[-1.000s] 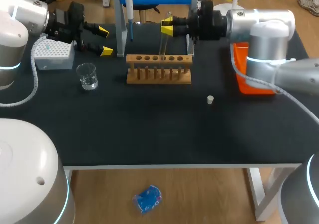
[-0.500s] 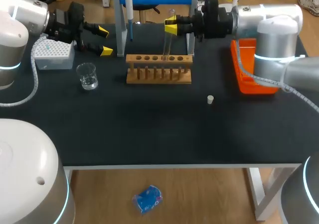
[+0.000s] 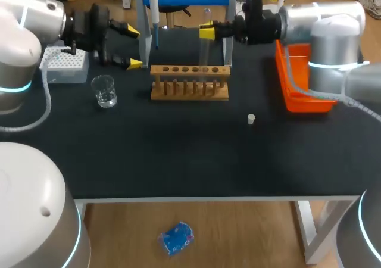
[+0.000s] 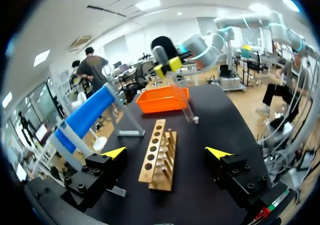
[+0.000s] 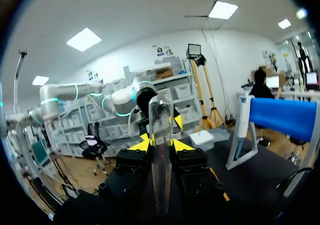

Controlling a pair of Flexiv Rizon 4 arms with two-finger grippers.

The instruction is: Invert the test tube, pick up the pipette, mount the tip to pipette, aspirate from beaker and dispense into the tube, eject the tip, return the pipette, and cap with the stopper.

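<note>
Upper centre: right gripper clamped on the tube, upright above the rack. Left gripper, apart, nearer the pipette.

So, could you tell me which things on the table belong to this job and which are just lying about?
Job: test tube, pipette, tip box, beaker, stopper, wooden rack.
Lying about: orange tray, possibly for ejected tips; I cannot tell.

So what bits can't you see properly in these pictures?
Lower end of the test tube: head view, faint in front of the wooden rack.
Top of the pipette: cut off by the head view's edge.
Part of the tip box: head view, behind my left arm.
How full the beaker is: head view, too small.
</note>
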